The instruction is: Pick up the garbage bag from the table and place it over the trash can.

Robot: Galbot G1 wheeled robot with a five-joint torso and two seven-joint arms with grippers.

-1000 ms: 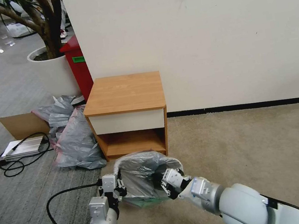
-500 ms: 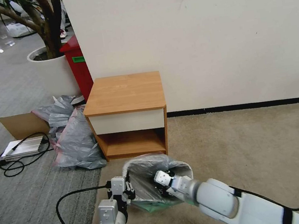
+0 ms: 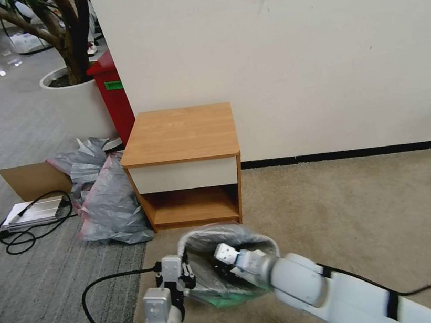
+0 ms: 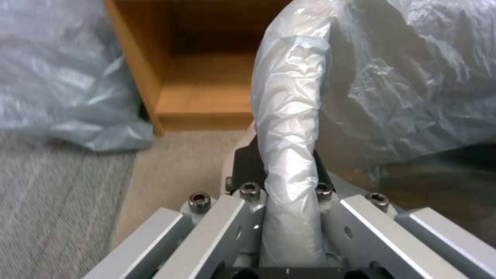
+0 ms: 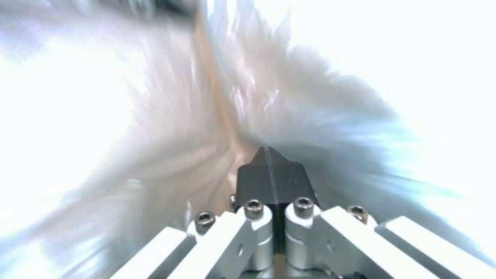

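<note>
1. Gripping the trash can's rim through the garbage bag (image 3: 221,245), the left pincer (image 3: 183,278) sits low at the near left of the bag; in the left wrist view its fingers (image 4: 248,170) are closed around the rim, covered by grey plastic (image 4: 289,155).
2. Reaching in from the right, the right pincer (image 3: 223,266) is inside the bag's open mouth. In the right wrist view its dark fingertips (image 5: 272,174) are pressed together, and blurred pale plastic (image 5: 217,108) is bunched right at their tips, so it seems to pinch the bag.
3. The garbage bag is stretched open between the two pincers, on the floor side of the desk rather than on top of it. Its far rim arches up, and the plastic sags down between the arms.
4. A green edge (image 3: 228,300) shows under the bag's near side. The trash can is hidden by the bag, so I cannot tell how far the bag covers it.
5. Beige carpet (image 3: 364,205) lies under the bag and arms.
6. Just beyond the bag stands the desk (image 3: 180,134), its top bare, with a white drawer front (image 3: 183,176) and an open lower shelf (image 3: 190,210).
7. Left of the desk, other grey bags (image 3: 107,202) are heaped on the floor, with a piece of cardboard (image 3: 30,180) and a black cable (image 3: 24,234) beside them.
8. Farther back stand a red bin (image 3: 114,95), a white planter (image 3: 75,103) and the wall (image 3: 291,56).
</note>
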